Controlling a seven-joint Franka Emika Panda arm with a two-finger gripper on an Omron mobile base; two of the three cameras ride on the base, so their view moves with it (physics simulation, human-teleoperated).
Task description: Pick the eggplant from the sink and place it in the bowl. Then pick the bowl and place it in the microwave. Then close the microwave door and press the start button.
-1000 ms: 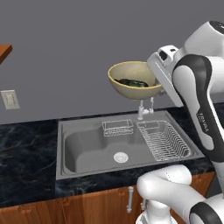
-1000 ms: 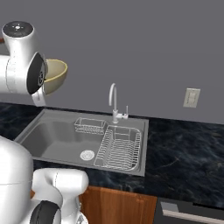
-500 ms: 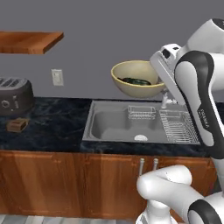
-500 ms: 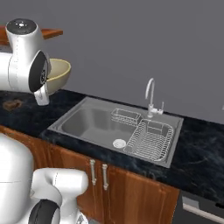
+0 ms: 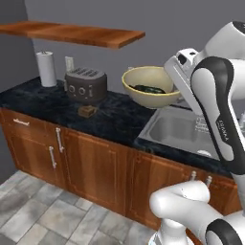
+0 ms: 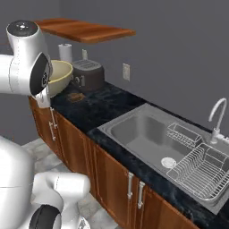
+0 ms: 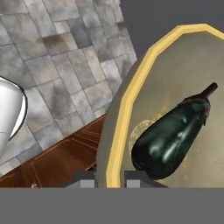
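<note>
The pale yellow-tan bowl (image 5: 143, 97) hangs in the air above the dark counter, left of the sink (image 5: 178, 131). My gripper (image 5: 178, 94) is shut on its right rim. The dark eggplant (image 5: 149, 89) lies inside the bowl. In the hand view the bowl's yellow rim (image 7: 127, 109) passes between my fingertips, my gripper (image 7: 109, 177) clamped on it, and the eggplant (image 7: 170, 135) rests just past it. From the right base view the bowl (image 6: 60, 78) peeks out behind my arm, and the sink (image 6: 143, 138) lies empty to the right.
A toaster (image 5: 86, 85), a paper towel roll (image 5: 47, 68) and a small brown block (image 5: 87, 110) stand on the counter under a wooden shelf (image 5: 76, 33). A wire dish rack (image 6: 201, 172) and faucet (image 6: 217, 118) sit at the sink's right. Wooden cabinets and tiled floor lie below.
The whole picture has shifted: the base has turned to the left, so the sink slid right and the toaster and shelf swung into view. The bowl with the eggplant stays in my grip.
</note>
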